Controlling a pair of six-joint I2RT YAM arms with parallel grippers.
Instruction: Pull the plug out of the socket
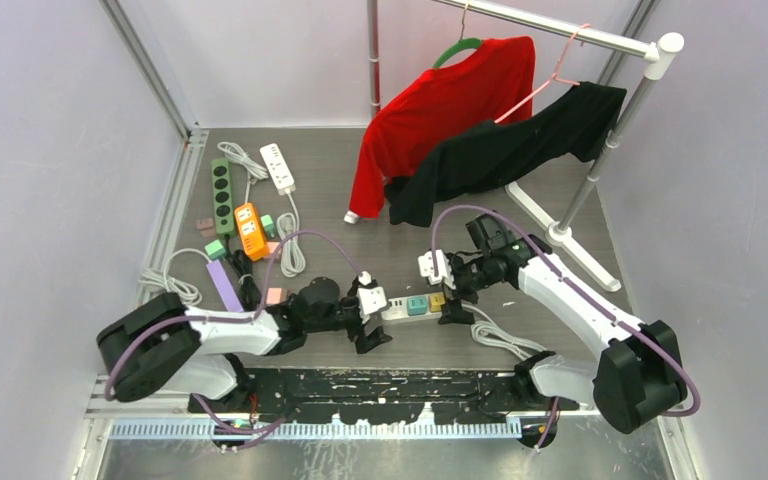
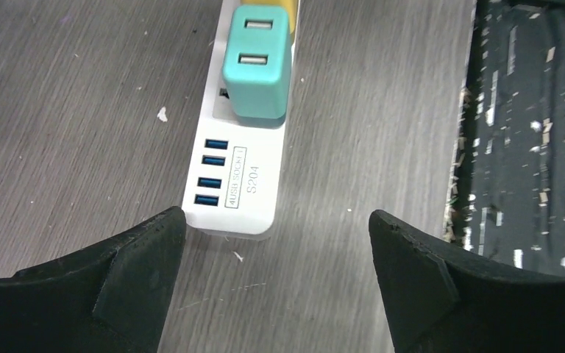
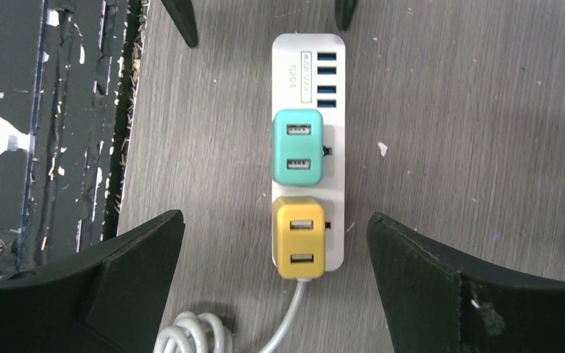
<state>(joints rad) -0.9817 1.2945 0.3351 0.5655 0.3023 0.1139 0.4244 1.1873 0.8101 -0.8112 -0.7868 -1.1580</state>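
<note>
Teal plug (image 3: 299, 147), yellow plug (image 3: 299, 239), white socket strip (image 3: 307, 45)

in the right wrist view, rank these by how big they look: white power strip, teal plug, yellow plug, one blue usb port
1. white power strip, clearly the largest
2. teal plug and yellow plug: they look about alike, so not ranked against each other
3. blue usb port, the smallest

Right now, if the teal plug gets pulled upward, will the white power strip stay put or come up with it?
Likely it comes up: the power strip looks slim, light plastic, lying loose on the table. The teal plug sits fully seated, so it may grip firmly. The strip should stay stiff; its coiled cord looks floppy.
</note>
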